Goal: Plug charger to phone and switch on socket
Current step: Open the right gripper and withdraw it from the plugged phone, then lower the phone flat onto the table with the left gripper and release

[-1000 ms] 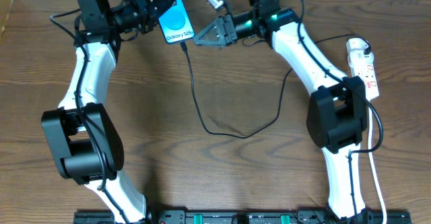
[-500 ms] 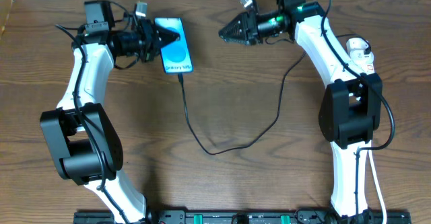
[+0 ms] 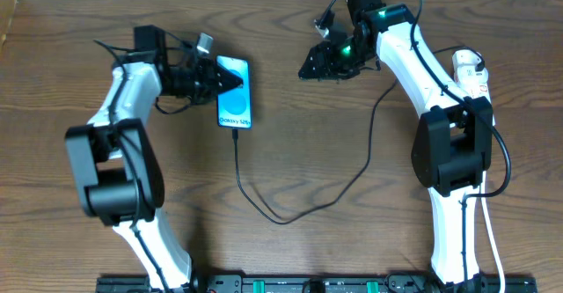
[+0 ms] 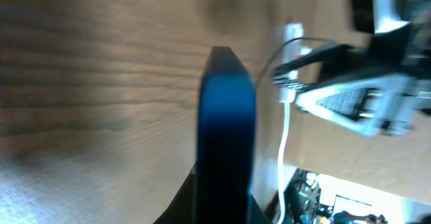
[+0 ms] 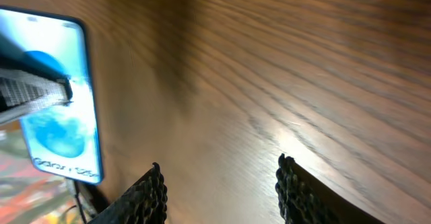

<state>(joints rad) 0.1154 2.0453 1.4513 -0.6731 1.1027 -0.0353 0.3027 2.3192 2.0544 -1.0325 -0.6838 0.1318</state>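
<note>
Overhead looked straight down on phone (image 3: 234, 104); left wrist close, edge-on; right wrist faced its screen; all shared it.

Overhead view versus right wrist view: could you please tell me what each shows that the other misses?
Only overhead: the narrow white power strip at the right edge, and the whole thin black cable trailing from the lower end of the dark-framed, blue-screened phone. Only right wrist: the right gripper close up, black fingers spread with nothing between. Both: the phone, the left gripper clamping it, and the brown wooden table.
</note>
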